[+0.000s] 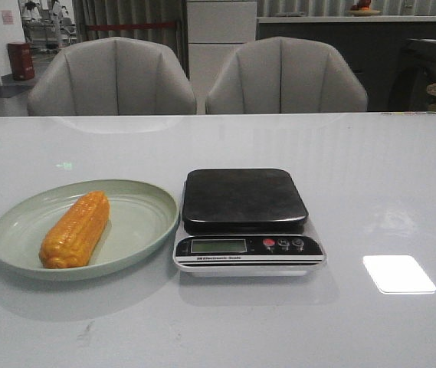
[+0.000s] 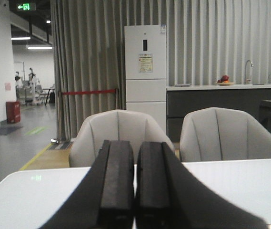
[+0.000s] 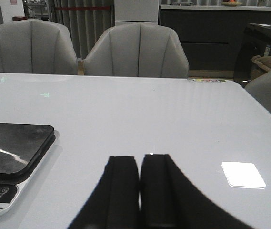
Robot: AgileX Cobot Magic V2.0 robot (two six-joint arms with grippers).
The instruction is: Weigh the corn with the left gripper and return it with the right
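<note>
Since both the left gripper and right gripper sit only slightly open, spread the left before straddling the corn crosswise, lying toward one o'clock on its green plate.

The bare orange-yellow corn cob with neat rows of kernels lies flat on its side inside the pale green round plate, angled so its blunt end points toward the near rim and its other end toward the plate's middle. It sits left of centre on the plate, shorter than the plate is wide. The bulky black two-fingered left pincer has its padded fingers slightly apart, empty, above the counter.
</note>
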